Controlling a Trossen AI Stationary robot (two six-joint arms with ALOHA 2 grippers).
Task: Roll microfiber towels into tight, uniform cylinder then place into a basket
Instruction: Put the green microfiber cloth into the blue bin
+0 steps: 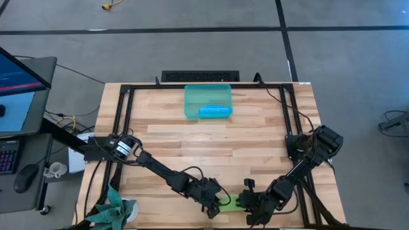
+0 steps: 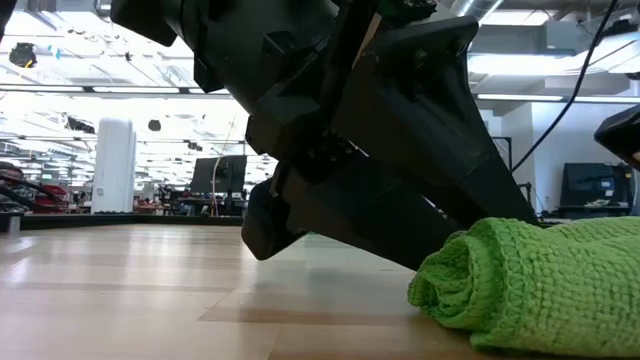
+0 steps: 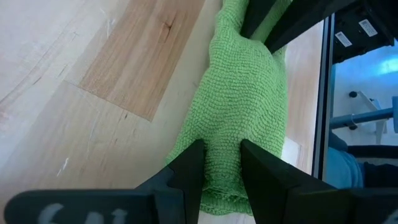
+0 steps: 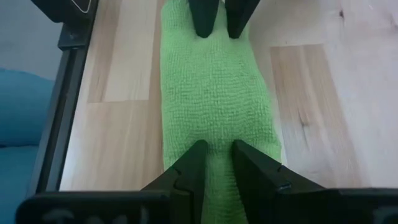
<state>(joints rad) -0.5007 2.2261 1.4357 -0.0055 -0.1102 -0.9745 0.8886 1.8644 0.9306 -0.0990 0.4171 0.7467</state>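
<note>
The lime green towel (image 1: 231,203) lies rolled into a short thick roll on the table near its front edge, lengthwise from left to right. My left gripper (image 1: 216,199) is shut on its left end and my right gripper (image 1: 250,203) on its right end. The sky blue towel (image 1: 215,112) lies rolled inside the teal-green basket (image 1: 192,102) at the table's far middle. In the low view the roll (image 2: 540,285) rests on the wood, with a dark gripper (image 2: 380,180) close behind its end. My left gripper (image 3: 221,152) pinches the roll's left end (image 3: 221,134) between its two fingers, one on each side. The fingers come slanting down from the table's left and lie along the roll. The roll rests on the table. My right gripper (image 4: 214,149) pinches the roll's right end (image 4: 215,130) between its two fingers, one on each side. The fingers come slanting down from the table's right and lie along the roll. The roll rests on the table.
A black metal frame (image 1: 124,115) runs around the tabletop. A darker teal cloth (image 1: 115,207) hangs at the front left corner. Bare wood (image 1: 204,147) lies between the roll and the basket. A desk with a monitor (image 1: 19,76) stands left of the table.
</note>
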